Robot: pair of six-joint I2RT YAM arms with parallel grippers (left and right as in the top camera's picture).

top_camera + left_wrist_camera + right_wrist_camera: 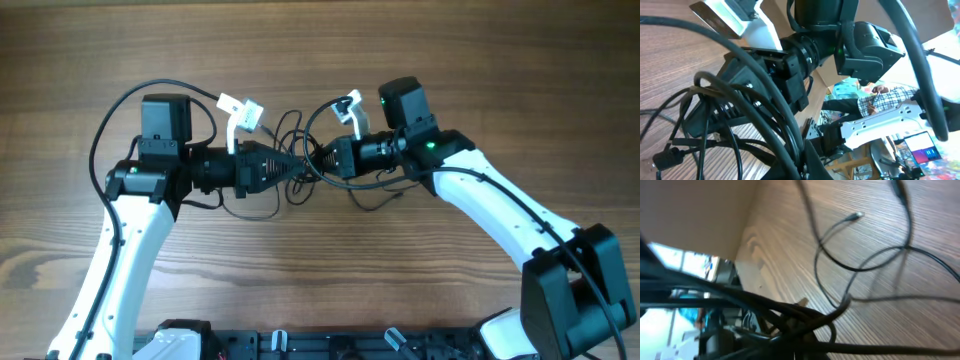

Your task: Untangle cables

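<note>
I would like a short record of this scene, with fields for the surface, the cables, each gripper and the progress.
surface: wooden table
cables: thin black wires, bunched in loops at the centre
loose end: small plug lying on the wood
left gripper: at the bunch, jaws unclear
right gripper: facing it, jaws unclear
progress: not yet untangled

My two white-shelled arms (128, 250), black motor housings at each joint (165, 120), small green lights (431, 147), thick black cables (917, 60), white wrist brackets (240, 112).

Cables (293, 130): black. Counter (320, 280): brown, wood-grain pattern. Left arm (120, 260) and right arm (500, 210): white links, black joints. Indicator lights (432, 147): green.
</note>
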